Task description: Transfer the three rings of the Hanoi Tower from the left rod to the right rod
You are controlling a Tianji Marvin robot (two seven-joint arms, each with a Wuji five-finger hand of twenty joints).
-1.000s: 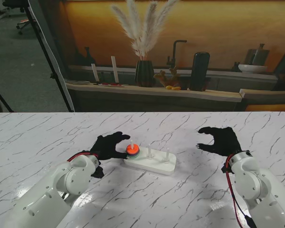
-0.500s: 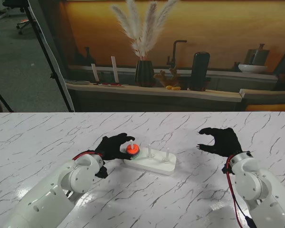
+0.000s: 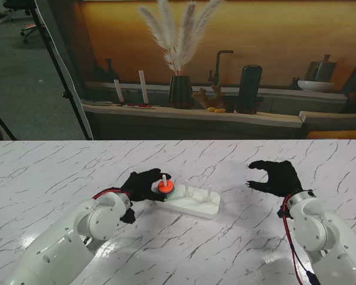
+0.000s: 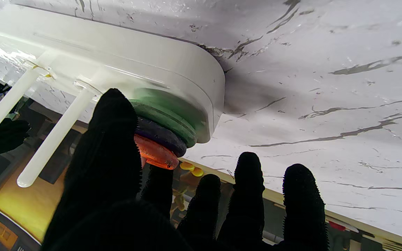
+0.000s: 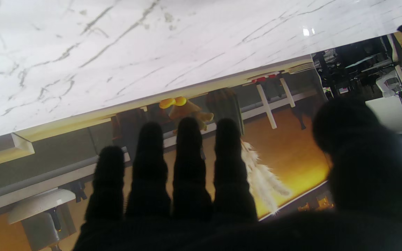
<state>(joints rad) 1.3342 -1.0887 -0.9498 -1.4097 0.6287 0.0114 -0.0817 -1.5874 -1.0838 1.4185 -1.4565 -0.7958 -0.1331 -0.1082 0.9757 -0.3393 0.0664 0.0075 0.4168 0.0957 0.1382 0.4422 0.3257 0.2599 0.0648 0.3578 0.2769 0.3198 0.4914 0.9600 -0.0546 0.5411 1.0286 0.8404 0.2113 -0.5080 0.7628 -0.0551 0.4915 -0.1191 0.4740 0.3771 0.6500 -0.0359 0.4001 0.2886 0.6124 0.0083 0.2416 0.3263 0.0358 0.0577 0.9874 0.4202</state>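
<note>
Stand camera high behind the shoulders, looking down over the marble table [image 3: 47, 172] toward the far counter; left wrist camera inverted, close along the fingers [image 4: 250, 195] at the white base [image 4: 117, 66], shared with the stand view; right wrist camera inverted, facing table edge and counter
</note>
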